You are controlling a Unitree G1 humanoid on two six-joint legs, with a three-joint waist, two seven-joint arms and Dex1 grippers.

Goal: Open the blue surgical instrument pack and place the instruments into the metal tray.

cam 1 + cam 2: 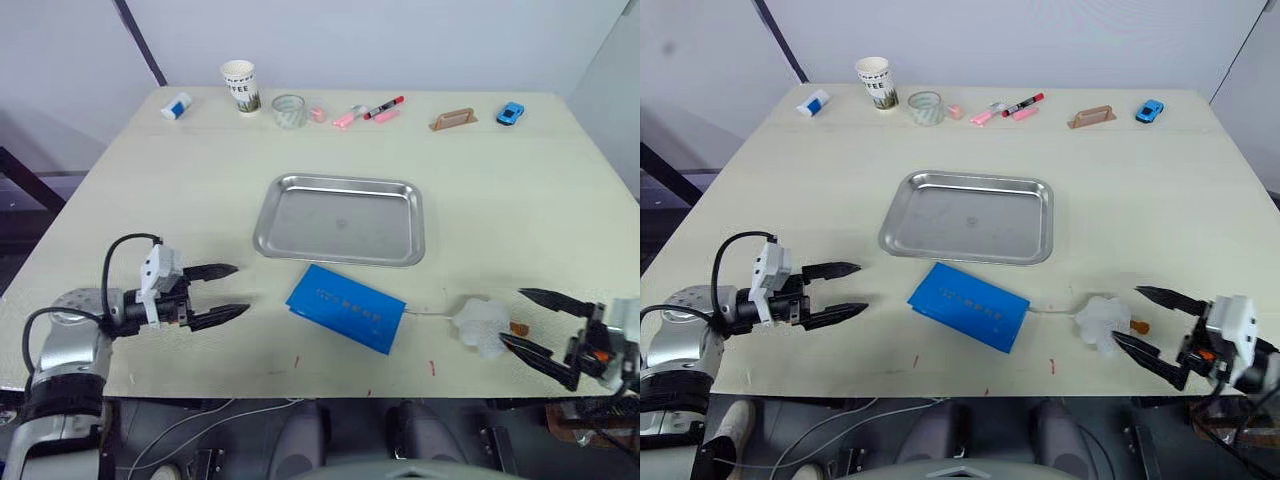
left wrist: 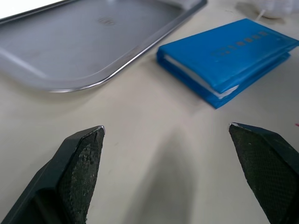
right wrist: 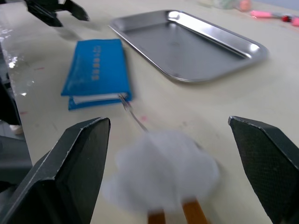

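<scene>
The blue surgical instrument pack (image 1: 346, 308) lies closed and flat near the table's front edge, just in front of the metal tray (image 1: 340, 219), which holds nothing. The instruments are hidden. My left gripper (image 1: 234, 291) is open on the table to the left of the pack, a short gap away, fingers pointing toward it; the pack (image 2: 229, 58) and tray (image 2: 88, 46) lie ahead of its fingertips. My right gripper (image 1: 525, 320) is open at the front right, its fingers flanking a white plush toy (image 1: 484, 324) that has a thin cord running to the pack (image 3: 97, 71).
Along the far edge stand a paper cup (image 1: 240, 87), a clear glass (image 1: 289, 110), pink and red markers (image 1: 368, 113), a small white-and-blue bottle (image 1: 176, 106), a brown wooden piece (image 1: 453, 120) and a blue toy car (image 1: 511, 113).
</scene>
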